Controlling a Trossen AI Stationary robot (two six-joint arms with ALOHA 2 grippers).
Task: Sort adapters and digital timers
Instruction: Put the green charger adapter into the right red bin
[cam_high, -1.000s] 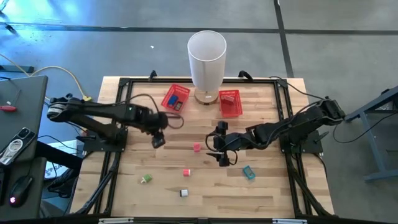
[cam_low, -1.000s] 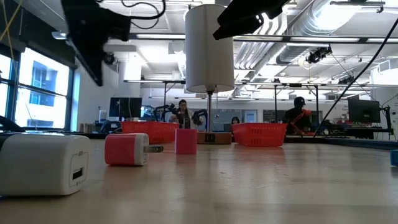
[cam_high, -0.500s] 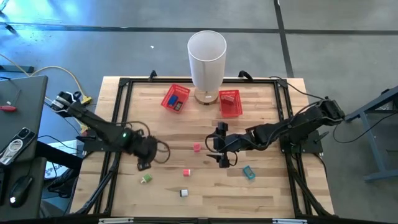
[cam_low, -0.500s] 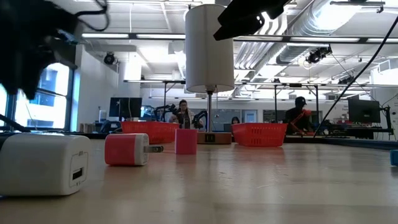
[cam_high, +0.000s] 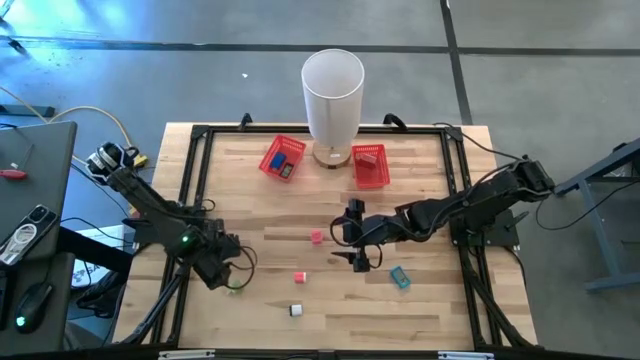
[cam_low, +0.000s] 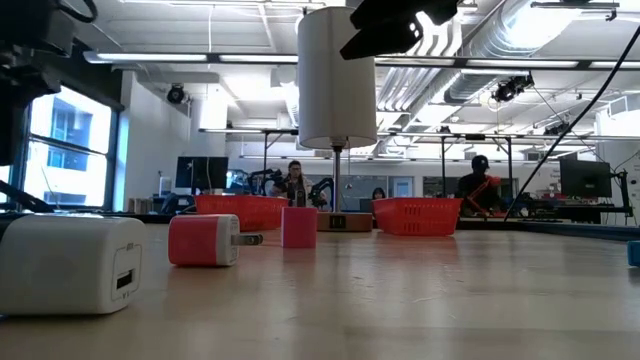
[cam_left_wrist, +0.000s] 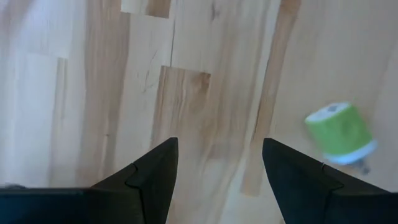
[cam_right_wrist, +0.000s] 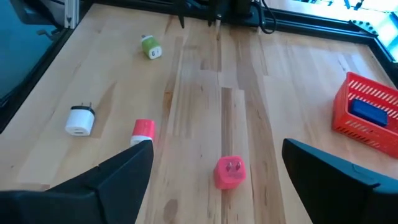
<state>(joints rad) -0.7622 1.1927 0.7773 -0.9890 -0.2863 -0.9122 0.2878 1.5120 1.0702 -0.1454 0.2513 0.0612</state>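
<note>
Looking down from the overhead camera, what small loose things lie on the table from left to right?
Green adapter → white adapter → red adapter → pink adapter → teal item.

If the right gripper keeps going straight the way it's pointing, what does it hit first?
Probably the pink adapter, lying on the table between the open fingers of the right gripper. Depth is hard to judge; the red adapter lies off to one side.

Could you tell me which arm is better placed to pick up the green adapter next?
Left. Its tool is open directly beside the green adapter, while the right tool hovers mid-table, nearer the pink adapter.
</note>
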